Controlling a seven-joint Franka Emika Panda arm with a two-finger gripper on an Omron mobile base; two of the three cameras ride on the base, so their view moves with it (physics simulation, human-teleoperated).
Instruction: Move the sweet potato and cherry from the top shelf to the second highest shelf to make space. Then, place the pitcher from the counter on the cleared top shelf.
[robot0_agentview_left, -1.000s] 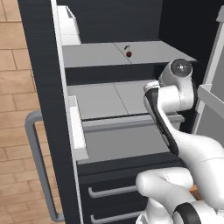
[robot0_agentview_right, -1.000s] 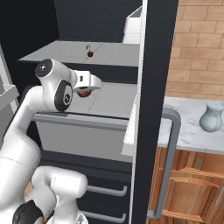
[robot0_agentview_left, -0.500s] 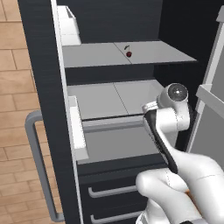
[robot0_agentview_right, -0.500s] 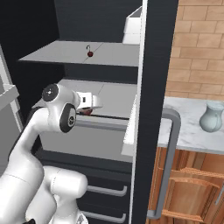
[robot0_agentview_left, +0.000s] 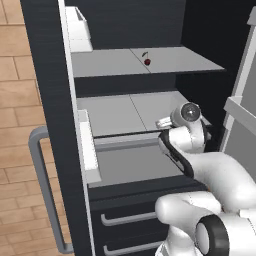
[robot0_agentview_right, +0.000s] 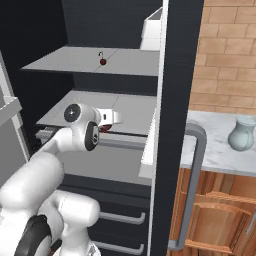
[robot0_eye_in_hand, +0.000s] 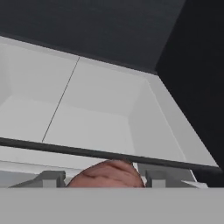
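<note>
In front of the second highest shelf (robot0_agentview_left: 125, 112), the gripper (robot0_eye_in_hand: 107, 177) clamps the sweet potato (robot0_eye_in_hand: 107, 176), half cut off.

A brick wall (robot0_agentview_right: 225, 55) stands behind wooden cabinets (robot0_agentview_right: 215, 210). The dark fridge interior (robot0_agentview_left: 125, 22) has drawers (robot0_agentview_left: 130, 220) below; its door (robot0_agentview_right: 172, 125) carries a grey handle (robot0_agentview_right: 192, 190).

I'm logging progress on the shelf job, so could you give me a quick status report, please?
Gripper holding sweet potato, at front of second highest shelf. Cherry on top shelf. Pitcher on counter. Nothing in the way.
</note>
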